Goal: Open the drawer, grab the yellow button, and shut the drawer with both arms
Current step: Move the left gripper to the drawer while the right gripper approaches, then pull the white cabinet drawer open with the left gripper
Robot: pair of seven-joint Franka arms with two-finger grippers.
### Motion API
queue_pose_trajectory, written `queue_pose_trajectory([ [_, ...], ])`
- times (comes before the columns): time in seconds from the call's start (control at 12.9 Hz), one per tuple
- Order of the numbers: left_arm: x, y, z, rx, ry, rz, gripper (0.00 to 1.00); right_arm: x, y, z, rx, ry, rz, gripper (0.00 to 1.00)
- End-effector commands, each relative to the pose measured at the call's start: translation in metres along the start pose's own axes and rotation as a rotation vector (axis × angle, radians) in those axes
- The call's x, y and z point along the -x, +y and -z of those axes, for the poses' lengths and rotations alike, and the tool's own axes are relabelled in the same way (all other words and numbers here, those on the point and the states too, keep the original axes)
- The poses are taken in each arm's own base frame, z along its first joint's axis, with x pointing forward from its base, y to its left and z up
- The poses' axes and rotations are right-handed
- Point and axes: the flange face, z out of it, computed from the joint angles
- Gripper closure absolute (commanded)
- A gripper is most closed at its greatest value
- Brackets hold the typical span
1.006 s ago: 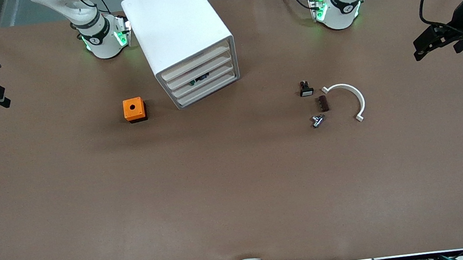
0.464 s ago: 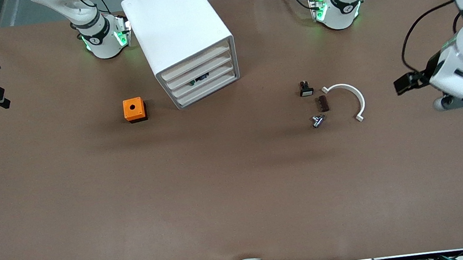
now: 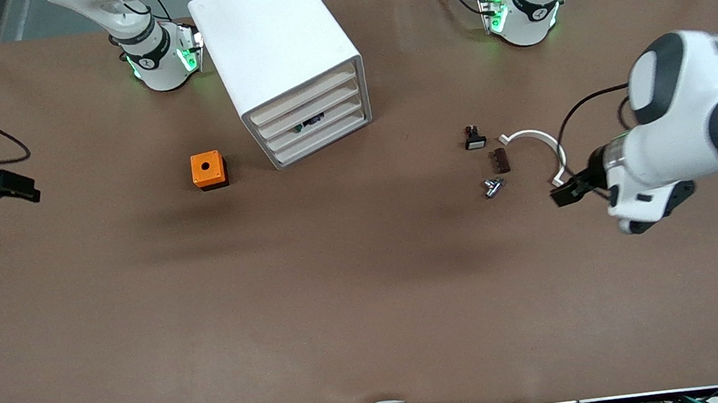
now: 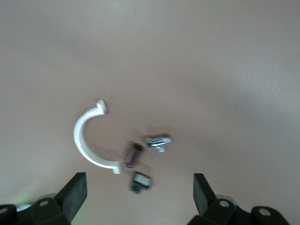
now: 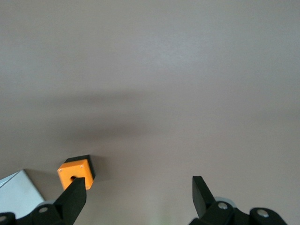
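Observation:
The white drawer cabinet (image 3: pixel 277 48) stands near the right arm's base, and all its drawers (image 3: pixel 313 122) are shut. A small dark, bluish item (image 3: pixel 310 123) shows in a gap between drawers; I cannot tell what it is. The button with the orange cap is in view. My left gripper (image 3: pixel 568 194) is open and empty in the air over the table, beside a white curved clip (image 3: pixel 545 146). In the left wrist view the gripper (image 4: pixel 139 197) is wide open. My right gripper (image 3: pixel 16 189) hovers at the right arm's end of the table and is open and empty (image 5: pixel 138 197).
The orange-capped button with a round hole (image 3: pixel 207 170) sits beside the cabinet and also shows in the right wrist view (image 5: pixel 75 172). By the clip (image 4: pixel 86 140) lie a black part with a white face (image 3: pixel 475 139), a brown block (image 3: pixel 501 160) and a metal fitting (image 3: pixel 492 187).
My left arm has swung in from the table's end, and its gripper is now beside the white clip. My right gripper has moved a little inward and lower in the front view.

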Motion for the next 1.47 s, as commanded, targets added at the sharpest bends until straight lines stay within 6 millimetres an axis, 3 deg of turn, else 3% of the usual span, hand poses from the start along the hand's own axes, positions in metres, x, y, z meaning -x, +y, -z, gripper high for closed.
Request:
queue_pose_trajectory([
  [0.0,0.027,0.060,-0.037,-0.022,-0.010,0.185,0.00,-0.017,0.025,-0.007,0.016,-0.020,-0.025,0.00],
  [0.23,0.071,0.106,-0.077,-0.064,-0.039,0.358,0.00,-0.016,0.018,-0.009,-0.020,-0.031,-0.032,0.00],
  [0.39,0.092,0.119,-0.087,-0.074,-0.067,0.543,0.00,-0.015,0.008,-0.008,-0.020,-0.034,-0.036,0.00],
  [0.54,0.116,0.137,-0.112,-0.105,-0.144,0.651,0.00,-0.011,-0.007,-0.008,-0.084,-0.071,-0.146,0.00],
  [0.7,0.141,0.156,-0.147,-0.160,-0.252,0.792,0.00,-0.010,-0.041,-0.005,-0.109,-0.079,-0.296,0.00],
  [0.85,0.180,0.176,-0.166,-0.207,-0.317,0.917,0.00,-0.009,-0.082,-0.002,-0.101,-0.076,-0.368,0.00],
  [1.16,0.225,0.194,-0.172,-0.296,-0.537,1.072,0.00,-0.001,-0.157,0.003,-0.086,-0.056,-0.392,0.00],
  [1.39,0.237,0.202,-0.174,-0.376,-0.677,1.202,0.00,0.003,-0.193,0.005,-0.111,-0.038,-0.436,0.00],
])
